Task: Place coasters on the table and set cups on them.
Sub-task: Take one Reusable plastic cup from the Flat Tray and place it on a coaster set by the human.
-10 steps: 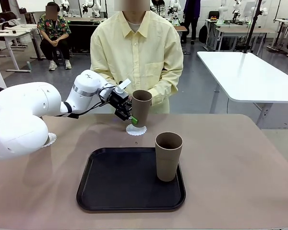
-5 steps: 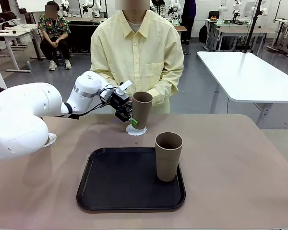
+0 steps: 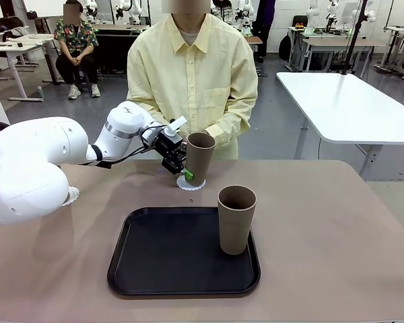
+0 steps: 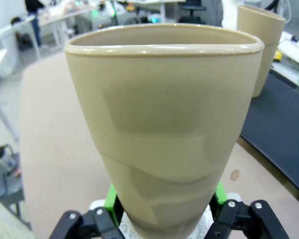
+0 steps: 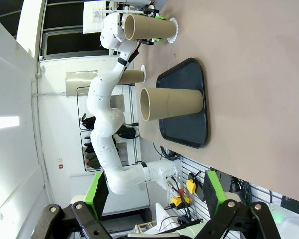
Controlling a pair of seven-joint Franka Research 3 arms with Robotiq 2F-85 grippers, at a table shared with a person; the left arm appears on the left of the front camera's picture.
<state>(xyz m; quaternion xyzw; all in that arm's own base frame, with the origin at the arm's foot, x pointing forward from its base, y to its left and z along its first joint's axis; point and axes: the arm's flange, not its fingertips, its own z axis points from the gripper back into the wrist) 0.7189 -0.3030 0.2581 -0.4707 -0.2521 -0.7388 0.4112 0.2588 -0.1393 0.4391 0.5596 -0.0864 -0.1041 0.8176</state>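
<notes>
My left gripper (image 3: pixel 187 171) is shut on the lower part of a grey-brown cup (image 3: pixel 199 158), which stands slightly tilted over a white lacy coaster (image 3: pixel 188 182) on the far side of the table (image 3: pixel 323 222), in front of the person. Contact between base and coaster cannot be told. In the left wrist view the cup (image 4: pixel 164 129) sits between the green pads (image 4: pixel 110 197), with the coaster's edge (image 4: pixel 98 205) below. A second cup (image 3: pixel 236 219) stands on the black tray (image 3: pixel 168 262). A third cup (image 5: pixel 132 75) stands on its own coaster (image 5: pixel 143 71) behind my left arm. My right gripper (image 5: pixel 156 199) is open, off the table's right side.
The person stands at the far edge with their hands just behind the held cup. A coaster edge (image 3: pixel 72 196) peeks out beside my left arm at the table's left. A white table (image 3: pixel 350 101) stands at the back right.
My left gripper has lowered the cup a little toward the coaster and shifted it slightly right. The tray cup and right gripper have not moved.
</notes>
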